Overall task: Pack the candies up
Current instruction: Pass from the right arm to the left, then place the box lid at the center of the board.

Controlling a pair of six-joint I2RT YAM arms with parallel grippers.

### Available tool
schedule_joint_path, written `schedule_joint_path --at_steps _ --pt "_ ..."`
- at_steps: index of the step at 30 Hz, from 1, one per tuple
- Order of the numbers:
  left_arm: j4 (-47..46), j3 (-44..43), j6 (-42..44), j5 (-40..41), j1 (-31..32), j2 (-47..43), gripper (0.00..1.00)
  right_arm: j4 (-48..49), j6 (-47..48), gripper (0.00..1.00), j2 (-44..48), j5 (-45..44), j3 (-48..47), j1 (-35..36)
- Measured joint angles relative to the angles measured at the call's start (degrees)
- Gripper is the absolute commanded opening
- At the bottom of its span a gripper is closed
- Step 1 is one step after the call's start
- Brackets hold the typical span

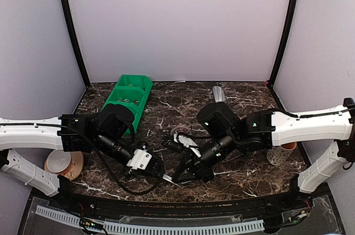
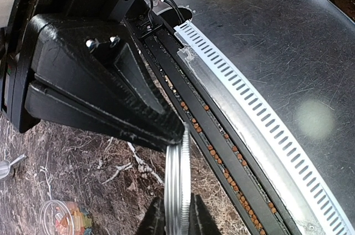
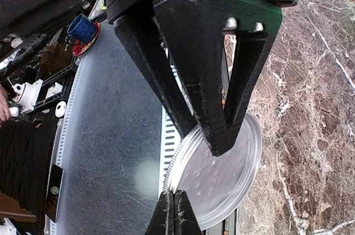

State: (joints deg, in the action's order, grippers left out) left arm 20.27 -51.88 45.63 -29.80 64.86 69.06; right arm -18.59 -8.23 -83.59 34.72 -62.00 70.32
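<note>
Arms (image 1: 310, 124) low, inward; jaws at lid (image 3: 233, 185)

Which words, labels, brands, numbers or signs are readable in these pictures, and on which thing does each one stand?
None: no text can be read in any view.
The green bin and the clear lid show no print.
The blue mug in the background of the right wrist view is too small and blurred to tell.

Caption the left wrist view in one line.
Left tool straddling a clear lid, edge-on, at the edge of the marble table.
</note>
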Motion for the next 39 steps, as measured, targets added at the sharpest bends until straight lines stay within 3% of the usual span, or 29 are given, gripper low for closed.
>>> schedule_joint_path --at_steps 5,10,20,27,39 --pt "0.0 0.0 0.0 0.0 0.0 0.0 0.14 0.0 0.1 0.04 0.0 0.0 0.0 0.0" --pt "0.0 0.0 -0.7 0.1 0.0 0.0 0.14 -0.8 0.6 0.15 0.0 -0.8 0.0 -0.3" --pt "-0.3 0.0 -5.1 0.2 0.0 1.9 0.13 -5.1 2.0 0.46 3.7 -7.4 0.0 -2.3" --pt "-0.6 -0.3 -10.4 2.2 0.0 5.5 0.09 -5.0 2.4 0.53 9.1 -14.5 1.4 -3.0" --pt "-3.0 -1.2 -18.7 5.1 0.0 9.0 0.09 2.5 2.2 0.57 14.3 -26.1 13.2 -3.1"
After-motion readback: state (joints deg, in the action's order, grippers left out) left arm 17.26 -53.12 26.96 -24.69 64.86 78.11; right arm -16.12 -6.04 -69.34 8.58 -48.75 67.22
